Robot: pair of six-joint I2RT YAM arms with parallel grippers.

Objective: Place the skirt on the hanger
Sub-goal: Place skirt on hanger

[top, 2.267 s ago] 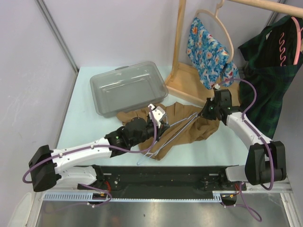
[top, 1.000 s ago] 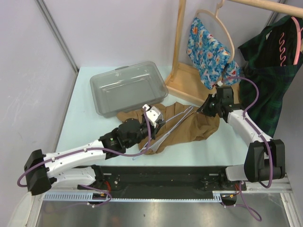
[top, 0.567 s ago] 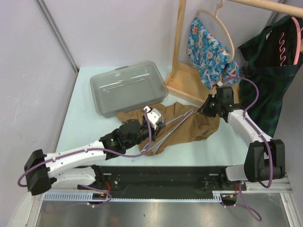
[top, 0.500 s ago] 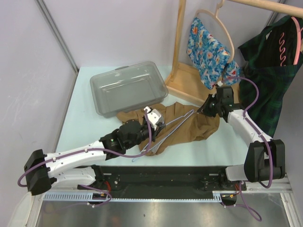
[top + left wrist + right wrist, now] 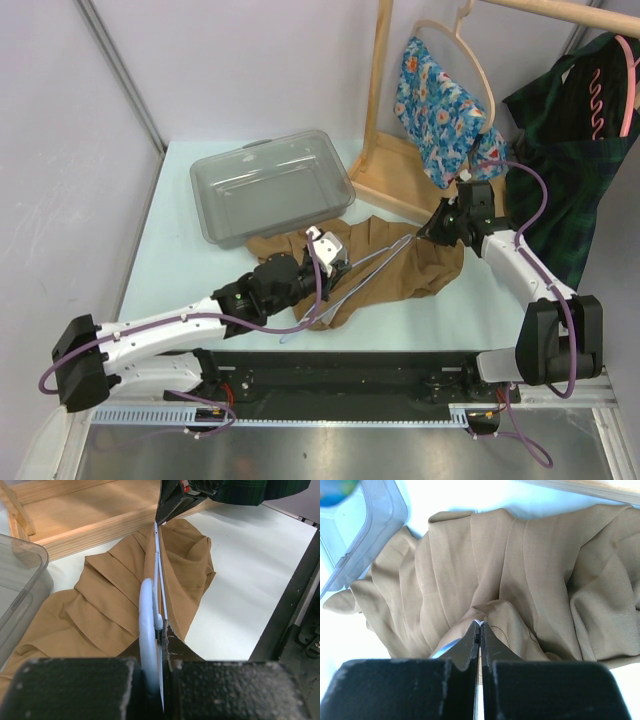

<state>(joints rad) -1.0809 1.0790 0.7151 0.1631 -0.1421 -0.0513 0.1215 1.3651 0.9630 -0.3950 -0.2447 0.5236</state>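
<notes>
The tan skirt (image 5: 410, 272) lies crumpled on the table between the two arms. A thin pale blue hanger (image 5: 368, 266) runs slantwise over it. My left gripper (image 5: 333, 274) is shut on the hanger's hook end (image 5: 147, 611), with the skirt (image 5: 95, 615) spread out beyond it. My right gripper (image 5: 430, 233) is shut on the hanger's far tip, where a fold of skirt (image 5: 530, 575) bunches round the jaws (image 5: 480, 625). A sliver of the blue hanger (image 5: 446, 651) shows left of them. The right gripper (image 5: 160, 521) also appears at the top of the left wrist view.
A clear grey plastic bin (image 5: 270, 185) stands at the back left, close to the skirt's edge. The wooden rack (image 5: 378, 90) and its base (image 5: 395, 180) stand behind. A floral garment (image 5: 435, 100) and a dark plaid garment (image 5: 570, 160) hang from it.
Both grippers have kept their hold. The hanger's far end and the right gripper have drifted slightly upward; the left gripper has barely moved.
</notes>
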